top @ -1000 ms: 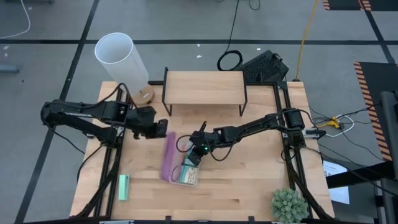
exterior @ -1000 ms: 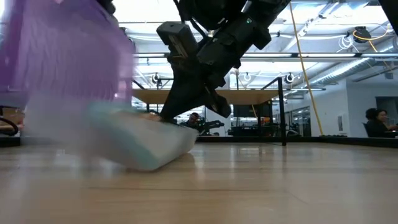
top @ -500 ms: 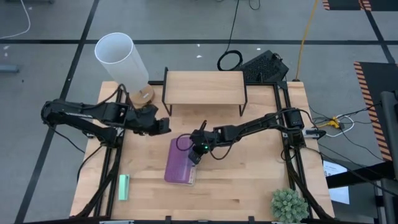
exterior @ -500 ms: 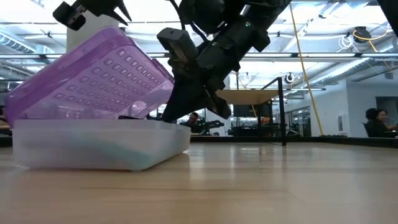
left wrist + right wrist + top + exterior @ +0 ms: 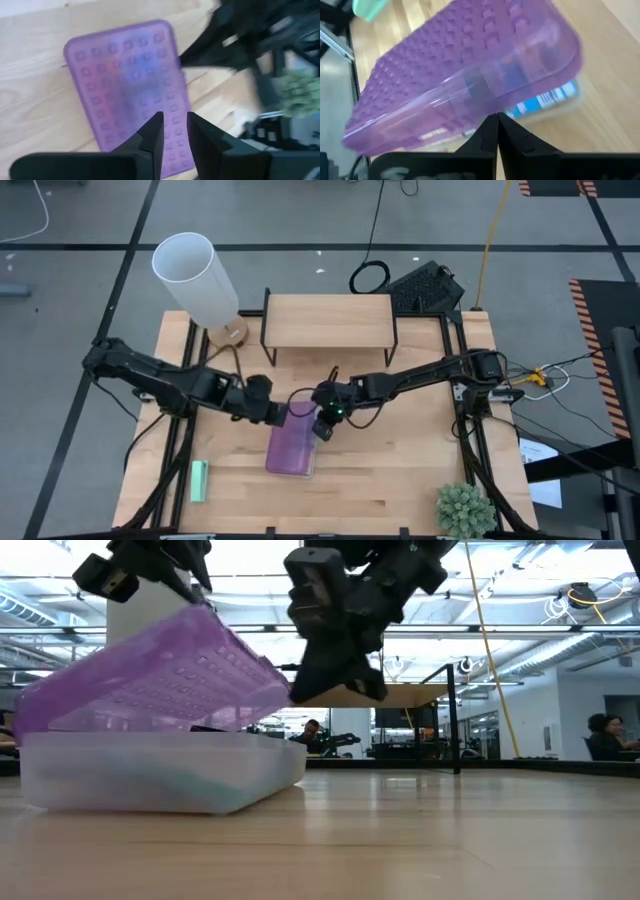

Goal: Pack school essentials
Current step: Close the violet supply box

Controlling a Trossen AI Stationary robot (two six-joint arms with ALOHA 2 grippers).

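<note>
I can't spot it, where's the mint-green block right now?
In the high view the mint-green block lies near the table's front left corner, left of the purple case.

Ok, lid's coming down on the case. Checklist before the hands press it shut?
1. Purple lid flush on clear base: not ok, ajar.
2. Nothing poking out of the gap: cannot tell; a blue-white packet shows under the lid.
3. Right hand holding nothing: ok, shut and empty.
4. Left hand over lid: ok, at its far edge.
5. Mint block apart from case: ok.
</note>
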